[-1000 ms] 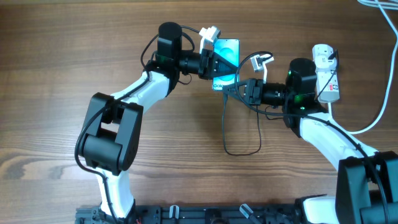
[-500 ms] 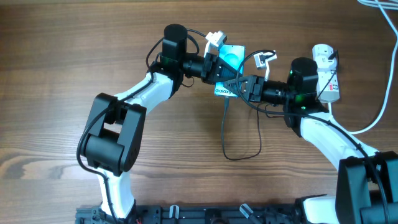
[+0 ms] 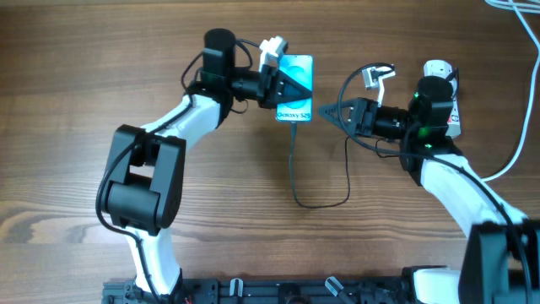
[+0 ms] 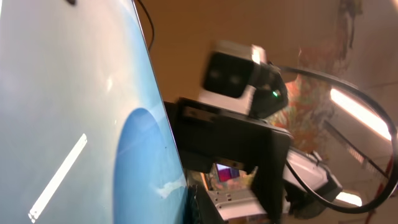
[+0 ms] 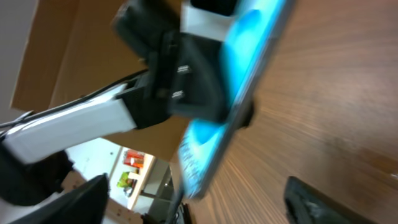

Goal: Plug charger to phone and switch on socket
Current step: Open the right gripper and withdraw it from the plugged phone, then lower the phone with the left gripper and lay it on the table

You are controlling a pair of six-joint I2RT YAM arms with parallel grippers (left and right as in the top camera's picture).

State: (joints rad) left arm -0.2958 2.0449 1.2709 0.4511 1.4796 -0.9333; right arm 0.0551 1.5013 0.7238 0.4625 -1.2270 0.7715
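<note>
My left gripper (image 3: 283, 84) is shut on the phone (image 3: 300, 71), holding it tilted above the table with the turquoise screen up and its white band (image 3: 295, 113) at the near end. The charger (image 3: 294, 169), a thin black cable, hangs from that end, where its plug tip (image 3: 293, 127) sits, and loops over the wood. To the phone's right, my right gripper (image 3: 326, 112) is open, holds nothing and touches neither. The right wrist view shows the phone (image 5: 249, 62) ahead of the spread right gripper (image 5: 199, 202). The white socket (image 3: 437, 71) lies behind my right arm, partly hidden.
A thick white lead (image 3: 510, 160) curves along the table's right edge. In the left wrist view the phone's screen (image 4: 81, 112) fills the left half, with the right arm's wrist camera (image 4: 236, 68) close behind it. Bare wood lies in front and left.
My right gripper has opened, let go of the charger's plug and drawn back to the right. The left arm has carried the phone left and away, the cable trailing from its end.
</note>
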